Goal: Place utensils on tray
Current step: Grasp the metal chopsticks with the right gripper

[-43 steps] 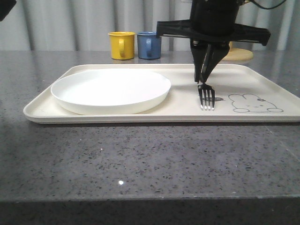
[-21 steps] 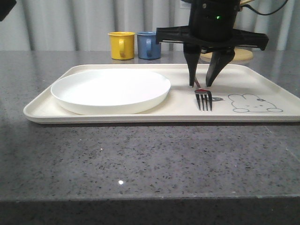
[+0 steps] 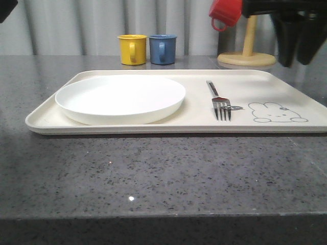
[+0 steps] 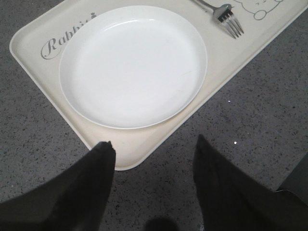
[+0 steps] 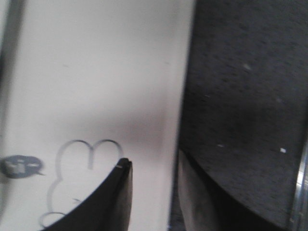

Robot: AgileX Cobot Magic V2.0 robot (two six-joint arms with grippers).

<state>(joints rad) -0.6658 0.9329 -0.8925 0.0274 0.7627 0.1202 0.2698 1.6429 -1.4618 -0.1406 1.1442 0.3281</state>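
The plate [image 3: 120, 98] is taking up the tray [image 3: 102, 127]'s left half and the fork [image 3: 219, 99] is lying just right of it, leaving a bare strip between them and open tray surface around the rabbit drawing [image 3: 277, 113] on the right. Behind the tray, the yellow mug [image 3: 132, 49], blue mug [image 3: 162, 48] and the wooden stand [image 3: 247, 55] with a red mug [image 3: 225, 13] are blocking the far edge. The near countertop [image 3: 163, 173] is lying open, and the right gripper [image 3: 298, 48] is hanging raised over the tray's right end with its jaws apart.
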